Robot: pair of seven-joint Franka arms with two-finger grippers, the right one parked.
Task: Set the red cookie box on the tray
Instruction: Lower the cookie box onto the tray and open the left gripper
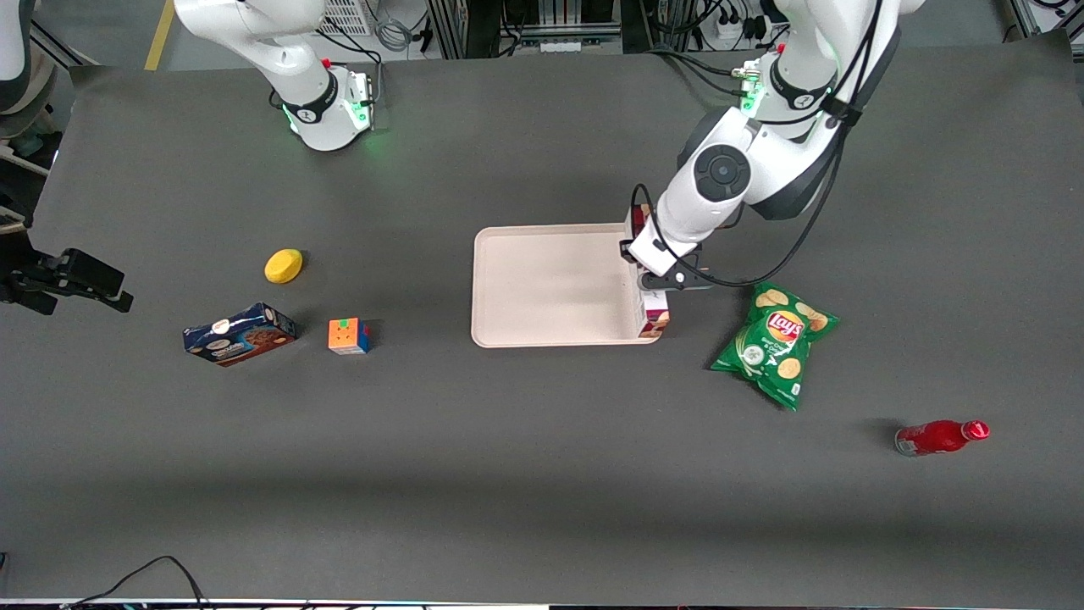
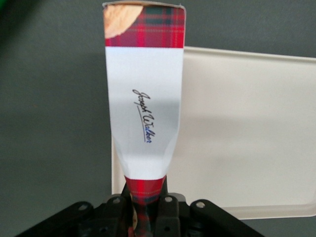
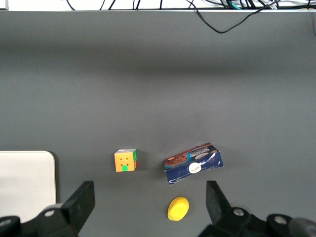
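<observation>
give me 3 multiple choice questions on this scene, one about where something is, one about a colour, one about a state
1. Where is the gripper?
A. over the tray's edge toward the working arm's end
B. above the chips bag
C. beside the cube

2. What colour is the chips bag?
A. blue
B. green
C. yellow

3. What state is the red cookie box in?
A. lying loose on the table
B. clamped between the gripper's fingers
C. lying flat in the tray's middle

Answers: 1 A, the front view shows it there; 2 B, the bag is green; 3 B, the wrist view shows the fingers pinching it.

The black two-finger gripper (image 1: 659, 284), clamped on the long red plaid cardboard cookie box (image 1: 653, 315), sits over the pale beige tray's (image 1: 542, 288) edge; bare tray floor lies alongside, and the green crisp bag (image 1: 775, 341) sits near.
</observation>
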